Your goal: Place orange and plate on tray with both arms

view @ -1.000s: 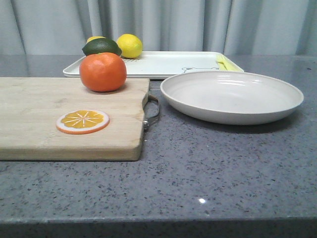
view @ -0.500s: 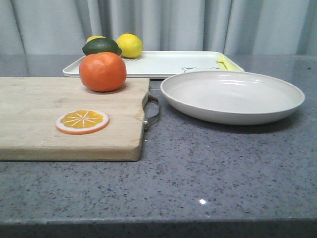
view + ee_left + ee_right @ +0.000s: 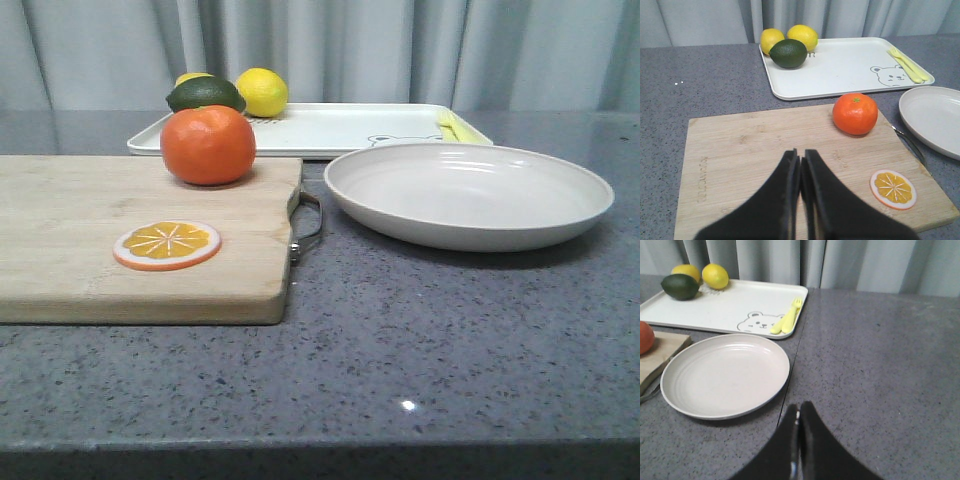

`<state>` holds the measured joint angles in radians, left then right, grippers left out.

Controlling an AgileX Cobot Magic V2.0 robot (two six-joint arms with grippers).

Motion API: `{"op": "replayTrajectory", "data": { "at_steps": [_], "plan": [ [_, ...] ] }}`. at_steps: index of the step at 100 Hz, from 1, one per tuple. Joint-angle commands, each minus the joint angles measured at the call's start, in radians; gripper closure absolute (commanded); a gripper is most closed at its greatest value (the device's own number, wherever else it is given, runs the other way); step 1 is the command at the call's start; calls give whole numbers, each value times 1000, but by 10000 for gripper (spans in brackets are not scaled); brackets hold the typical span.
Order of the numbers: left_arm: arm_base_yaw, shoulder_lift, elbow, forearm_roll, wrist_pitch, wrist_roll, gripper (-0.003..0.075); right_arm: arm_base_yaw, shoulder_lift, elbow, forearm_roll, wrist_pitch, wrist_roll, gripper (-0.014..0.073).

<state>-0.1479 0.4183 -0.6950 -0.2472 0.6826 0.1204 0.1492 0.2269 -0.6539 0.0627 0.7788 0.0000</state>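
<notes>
The orange (image 3: 208,145) sits at the far right corner of the wooden cutting board (image 3: 70,240); it also shows in the left wrist view (image 3: 855,113). The cream plate (image 3: 468,193) rests on the counter right of the board, seen too in the right wrist view (image 3: 725,375). The white tray (image 3: 340,128) with its bear drawing lies behind both. My left gripper (image 3: 800,156) is shut and empty above the board, short of the orange. My right gripper (image 3: 799,407) is shut and empty above the counter beside the plate's near rim. Neither gripper shows in the front view.
An orange slice disc (image 3: 166,245) lies on the board. Two lemons (image 3: 802,36) and a dark green avocado (image 3: 788,53) sit at the tray's left end, a yellow fork (image 3: 788,317) at its right end. Grey curtains hang behind the counter.
</notes>
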Motion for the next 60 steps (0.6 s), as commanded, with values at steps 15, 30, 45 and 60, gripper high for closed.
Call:
{"op": "replayTrajectory", "data": {
  "at_steps": [15, 30, 45, 60],
  "plan": [
    [2, 117, -107, -29, -41, 39, 738, -4, 125, -101, 4, -19, 0, 660],
    [2, 125, -107, -34, -41, 53, 720, -4, 130, -101, 4, -20, 0, 630],
    [2, 125, -107, -62, -41, 128, 487, -4, 130, -101, 5, -36, 0, 429],
    [2, 125, -107, -62, -41, 128, 98, -4, 130, -101, 6, -54, 0, 147]
  ]
}}
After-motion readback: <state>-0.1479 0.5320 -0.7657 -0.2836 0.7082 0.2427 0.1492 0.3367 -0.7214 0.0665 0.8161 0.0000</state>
